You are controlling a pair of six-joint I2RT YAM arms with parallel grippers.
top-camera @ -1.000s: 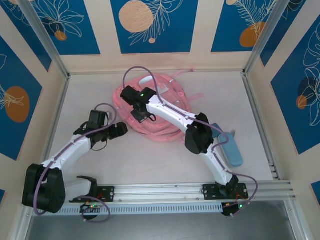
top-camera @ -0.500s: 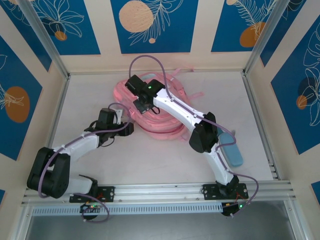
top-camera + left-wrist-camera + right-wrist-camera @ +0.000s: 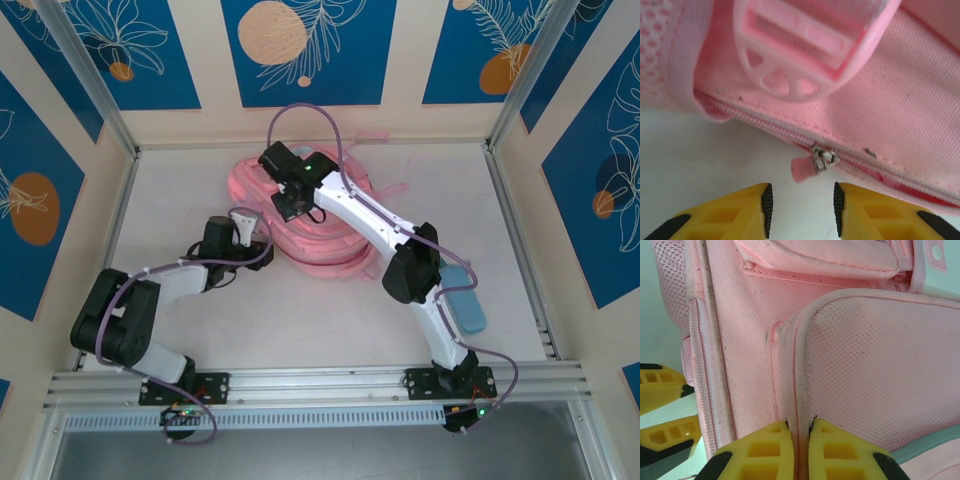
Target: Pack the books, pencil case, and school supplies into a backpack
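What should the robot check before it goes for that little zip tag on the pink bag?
1. Right gripper is shut on a seam of the backpack, holding it: ok.
2. Left gripper is open, with its jaws apart: ok.
3. Zip pull is lined up with the gap between the jaws: ok.
4. Zip pull is between the left gripper's fingers: not ok, it lies just ahead of their tips.
5. How far the zip is undone: cannot tell.
6. Pencil case is lying on the table beside the right arm, waiting to be packed: ok.
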